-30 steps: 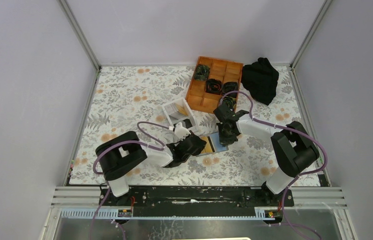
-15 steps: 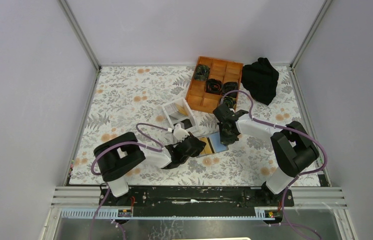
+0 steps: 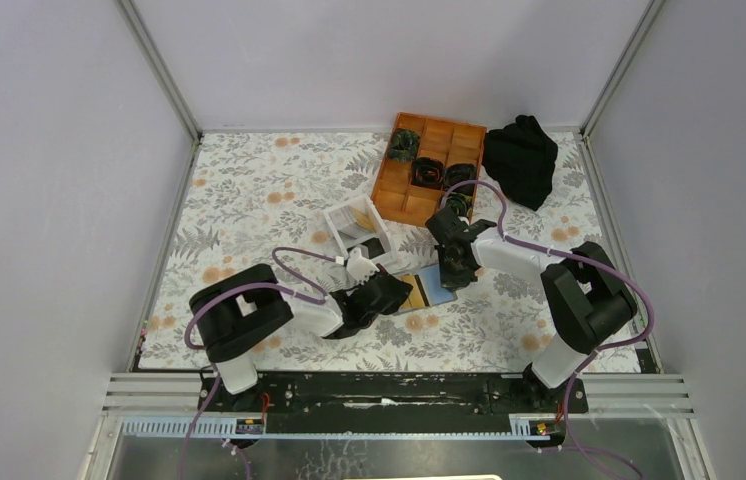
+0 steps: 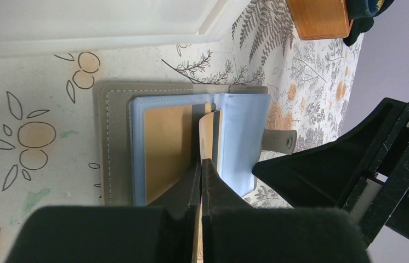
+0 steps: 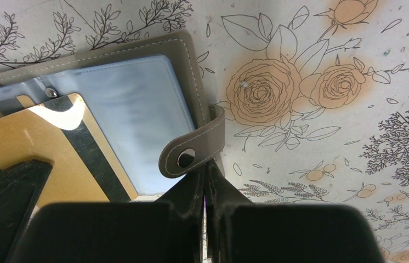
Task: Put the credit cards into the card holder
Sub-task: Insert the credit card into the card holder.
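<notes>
Overall, the floral bench (image 3: 249,190) carries an orange tray (image 3: 412,206) against its far edge. A black cloth (image 3: 521,158) is bunched in the far right corner, and a white box (image 3: 341,215) sits near the middle. Both arms reach inward and meet a little right of centre, closer to the near edge than the far one.

The card holder (image 4: 115,142) lies there, opened flat, with its grey cover down and its pale blue sleeves up. One sleeve already shows a tan-gold card (image 4: 164,145) behind the plastic.

The left tool (image 4: 201,174) has its fingers pressed together on a second tan-gold card (image 4: 208,131). It holds that card on edge right over the fold, with the long axis pointing straight ahead of the fingertips and along the spine.

The right tool (image 5: 205,174) is also pressed together. It looks to be pinching the holder at the root of its snap strap (image 5: 191,153), on the edge facing the bench's right side. That grip probably keeps the case from sliding.

The coming move turns on the empty blue sleeve (image 4: 243,145). It lies just beside the upright card, on the side away from the filled sleeve and towards the right tool. The left arm has the card and is the nearer one to that pocket.

As I judge it, the card must be tipped flat toward that side and pushed in lengthwise. I cannot tell where the sleeve's mouth opens.
</notes>
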Robot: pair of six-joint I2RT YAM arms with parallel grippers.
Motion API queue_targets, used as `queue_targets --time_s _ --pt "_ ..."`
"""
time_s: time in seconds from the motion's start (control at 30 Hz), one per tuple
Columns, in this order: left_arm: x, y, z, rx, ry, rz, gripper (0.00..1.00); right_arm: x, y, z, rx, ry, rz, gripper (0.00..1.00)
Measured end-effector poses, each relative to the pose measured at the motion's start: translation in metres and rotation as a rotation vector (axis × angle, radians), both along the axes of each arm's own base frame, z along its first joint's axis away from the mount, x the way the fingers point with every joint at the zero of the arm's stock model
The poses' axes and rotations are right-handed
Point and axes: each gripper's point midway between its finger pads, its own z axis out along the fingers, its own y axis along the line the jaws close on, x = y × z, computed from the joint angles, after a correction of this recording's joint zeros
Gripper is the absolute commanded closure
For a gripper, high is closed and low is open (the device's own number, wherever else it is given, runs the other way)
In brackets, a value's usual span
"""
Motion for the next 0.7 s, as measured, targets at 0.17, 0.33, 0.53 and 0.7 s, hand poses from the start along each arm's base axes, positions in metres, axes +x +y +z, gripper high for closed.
queue_targets --time_s 0.17,0.33,0.53,0.7 --pt "0.0027 0.0002 -0.0001 -0.004 -0.008 0.009 1.0 0.0 0.0 -0.0003 -0.001 0.001 0.0 0.99" --pt "0.005 0.0007 0.0001 -0.007 -0.014 0.02 1.0 0.0001 0.0002 -0.0005 -0.002 0.004 0.0 0.99" --pt "0.0066 0.0011 -0.0002 -0.011 -0.018 0.031 1.0 0.0001 0.0002 -0.0005 -0.002 0.004 0.001 0.99" --pt "0.0087 0.0018 -0.0002 -0.014 -0.024 0.045 1.0 0.0001 0.0003 -0.0005 -0.001 0.004 0.001 0.99"
